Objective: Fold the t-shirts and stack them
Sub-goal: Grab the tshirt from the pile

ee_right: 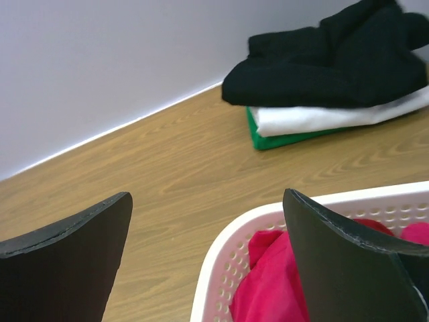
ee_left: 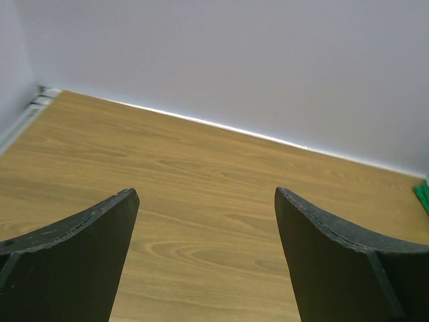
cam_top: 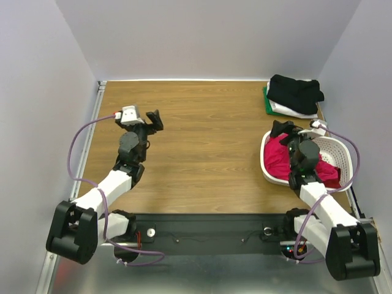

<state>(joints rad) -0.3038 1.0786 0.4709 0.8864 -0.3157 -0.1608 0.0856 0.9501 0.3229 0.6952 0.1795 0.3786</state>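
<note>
A bright pink-red t-shirt (cam_top: 278, 160) (ee_right: 268, 288) lies crumpled in the white perforated basket (cam_top: 264, 160) (ee_right: 221, 268) at the right, with a darker red one (cam_top: 329, 174) beside it. At the back right corner sits a stack of folded t-shirts: black (cam_top: 296, 90) (ee_right: 328, 60) on top, white (ee_right: 328, 119) under it, green (ee_right: 281, 139) at the bottom. My right gripper (cam_top: 282, 130) (ee_right: 208, 201) hovers open over the basket's far left rim, holding nothing. My left gripper (cam_top: 153, 119) (ee_left: 206, 194) stands open above bare wood at the left.
The wooden table (cam_top: 208, 135) is boxed in by pale walls at the back and both sides. The basket's right side nearly reaches the table's right edge. A sliver of the green shirt (ee_left: 423, 196) shows at the right border of the left wrist view.
</note>
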